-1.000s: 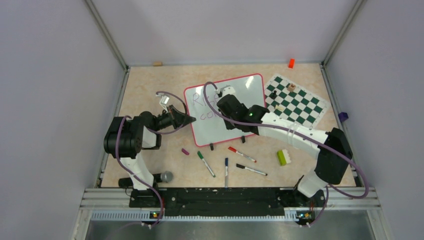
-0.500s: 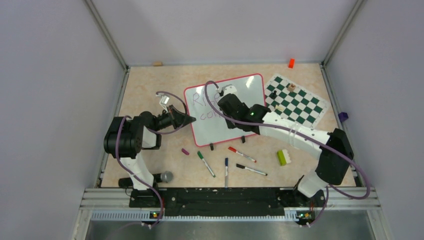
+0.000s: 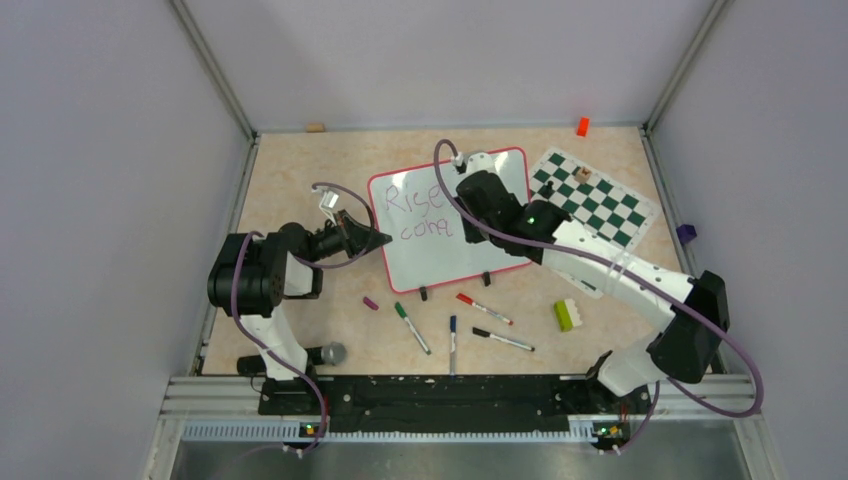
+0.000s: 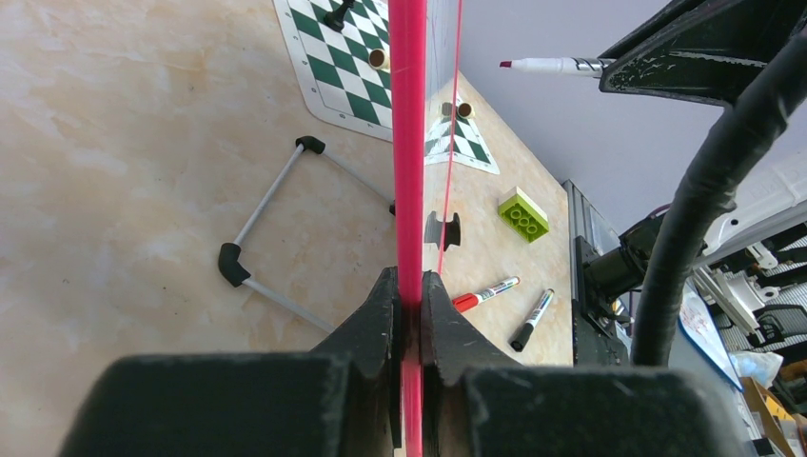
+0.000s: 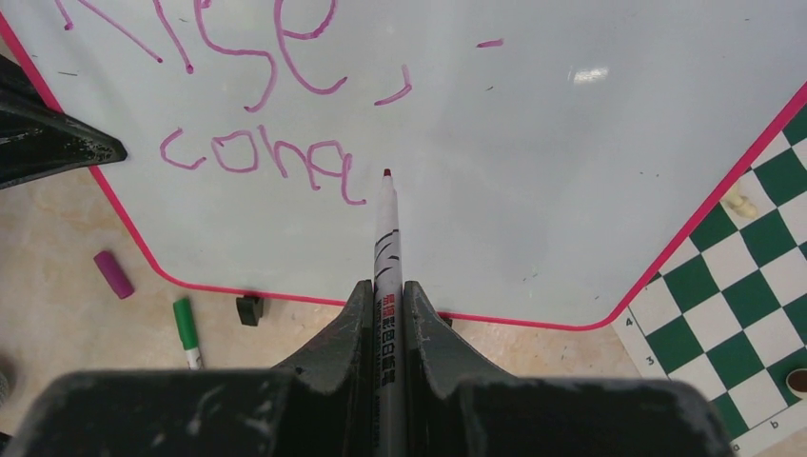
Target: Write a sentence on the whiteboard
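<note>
Right hand (image 5: 385, 293) swung right, baring the sentence (image 3: 415, 212) beside chess mat (image 3: 600, 208).

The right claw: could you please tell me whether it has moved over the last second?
Yes. Seen from above, the right claw slid right and toward the far edge of the whiteboard, which stayed put, uncovering the purple writing.

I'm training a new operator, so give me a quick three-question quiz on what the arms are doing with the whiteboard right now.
1. True or false: the left gripper is shut on the whiteboard's rim.
2. The right gripper holds: A) a marker, B) an eraser, C) a cloth?
3. Fill in: the sentence's first word reads ____.
Key: 1 true; 2 A; 3 Rise.
</note>
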